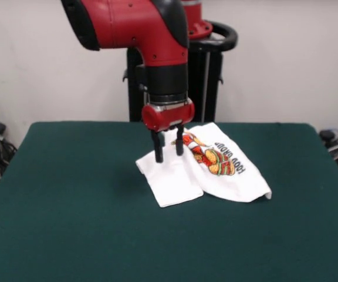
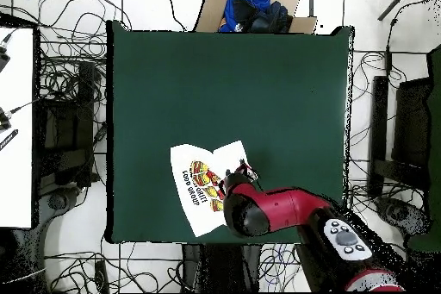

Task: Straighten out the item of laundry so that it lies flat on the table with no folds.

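The item of laundry (image 1: 227,173), a small white T-shirt with a burger print and black text, lies folded on the table (image 1: 69,205), right of centre toward the far side. A plain white flap (image 1: 175,182) is folded over at its front left. My gripper (image 1: 169,154) is open and points straight down, with its fingertips (image 1: 158,157) at the shirt's left part, one on either side of a fold; I cannot tell if they touch the cloth. In the overhead view the shirt (image 2: 196,194) lies near the table's (image 2: 224,84) bottom edge, and the gripper (image 2: 242,170) is at its right edge.
The robot's black pedestal (image 1: 207,76) stands behind the table. A cardboard box (image 2: 254,6) with blue cloth sits beyond the table's top edge in the overhead view. Cables (image 2: 69,75) lie on the floor around the table.
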`<state>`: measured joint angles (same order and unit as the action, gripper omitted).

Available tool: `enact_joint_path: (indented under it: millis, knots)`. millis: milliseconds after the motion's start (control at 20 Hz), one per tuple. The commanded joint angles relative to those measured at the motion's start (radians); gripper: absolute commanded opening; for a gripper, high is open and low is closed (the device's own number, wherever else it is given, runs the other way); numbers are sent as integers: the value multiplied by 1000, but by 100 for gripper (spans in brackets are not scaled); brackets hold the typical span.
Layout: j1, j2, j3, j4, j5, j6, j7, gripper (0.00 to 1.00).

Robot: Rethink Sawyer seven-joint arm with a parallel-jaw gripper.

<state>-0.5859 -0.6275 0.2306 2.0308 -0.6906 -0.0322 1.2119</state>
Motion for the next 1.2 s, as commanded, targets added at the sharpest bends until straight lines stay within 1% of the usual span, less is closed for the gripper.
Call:
enact_joint_path:
  millis: [50,100,200,350,550,800,950,1000,1150,1200]
  knots:
    - [143,54,-164,-124,19,34,185,100]
    - [166,66,-205,-140,23,31,194,100]
    - [189,88,-251,-165,21,40,191,100]
    - [196,107,-270,-180,26,45,180,100]
    - [200,152,-289,-202,29,47,172,100]
    - [160,174,-241,-203,28,70,146,100]
    - [127,215,-206,-217,27,108,120,100]
    - [124,250,-211,-236,25,104,121,100]
    - [89,266,-174,-234,13,96,106,100]
    - [68,266,-148,-226,3,81,100,100]
